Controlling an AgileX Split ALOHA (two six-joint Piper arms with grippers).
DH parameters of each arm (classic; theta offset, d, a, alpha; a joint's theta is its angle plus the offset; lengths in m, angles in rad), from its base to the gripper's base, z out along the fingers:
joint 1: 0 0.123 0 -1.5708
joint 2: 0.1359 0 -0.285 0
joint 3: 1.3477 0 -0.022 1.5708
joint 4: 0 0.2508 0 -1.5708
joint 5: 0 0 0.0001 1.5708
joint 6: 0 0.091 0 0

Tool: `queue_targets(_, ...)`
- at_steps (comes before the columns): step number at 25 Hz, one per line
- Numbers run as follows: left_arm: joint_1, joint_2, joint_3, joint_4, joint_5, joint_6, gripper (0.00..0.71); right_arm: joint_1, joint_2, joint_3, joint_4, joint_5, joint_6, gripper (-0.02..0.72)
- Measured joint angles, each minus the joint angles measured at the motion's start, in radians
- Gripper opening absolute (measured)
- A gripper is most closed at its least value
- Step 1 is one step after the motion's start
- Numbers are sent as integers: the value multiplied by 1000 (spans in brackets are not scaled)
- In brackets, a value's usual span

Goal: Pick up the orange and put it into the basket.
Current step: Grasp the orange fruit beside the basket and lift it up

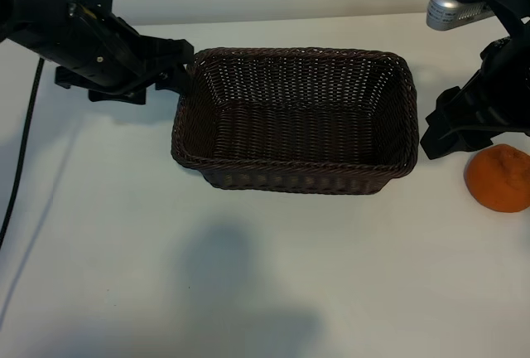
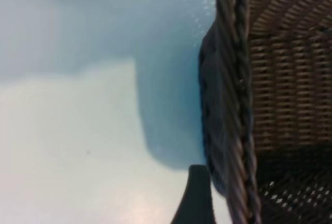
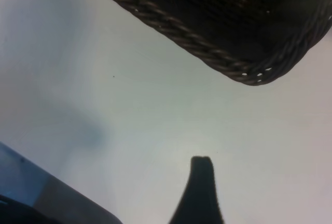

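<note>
Orange [image 1: 498, 177]: one, small, round, with no long axis to be lined up. It is seated on the white table [image 1: 248, 292] at the exterior view's right edge, outside the basket and apart from it, at about 3 o'clock from the basket's right end. Not held, not touched.

Right gripper [image 1: 451, 130]: set just beside the orange, at about 10 o'clock from it, between fruit and basket, pointed steeply down. It is wide open and nothing is gripped. One finger [image 3: 199, 193] is shown over bare table in the right wrist view. This arm is judged much the nearer; a short shift toward 4 o'clock would be called for.

Basket [image 1: 294, 167]: dark wicker, rectangular, long axis running 9 to 3 o'clock, nothing visible inside.

Left gripper [image 1: 170, 76]: at the basket's far-left corner, well apart from the orange, wide open, nothing held.
</note>
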Motion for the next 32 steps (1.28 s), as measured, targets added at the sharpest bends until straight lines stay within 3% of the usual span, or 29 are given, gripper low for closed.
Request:
queue_targets(4, 7, -32, 0, 78, 68, -10, 625, 0, 0, 0, 0, 0, 0, 587)
queue_targets(6, 45, -56, -1, 109, 117, -15, 622, 0, 0, 0, 0, 0, 0, 587)
queue_targets(13, 305, -204, -1, 154, 236, 23, 606, 0, 0, 0, 0, 0, 0, 587)
queue_targets(16, 364, -269, -1, 170, 259, 41, 598, 0, 0, 0, 0, 0, 0, 587)
queue_targets(25, 377, -464, -1, 226, 311, 70, 596, 0, 0, 0, 0, 0, 0, 587)
queue_targets(32, 377, -780, 14, 225, 339, 91, 596, 0, 0, 0, 0, 0, 0, 587)
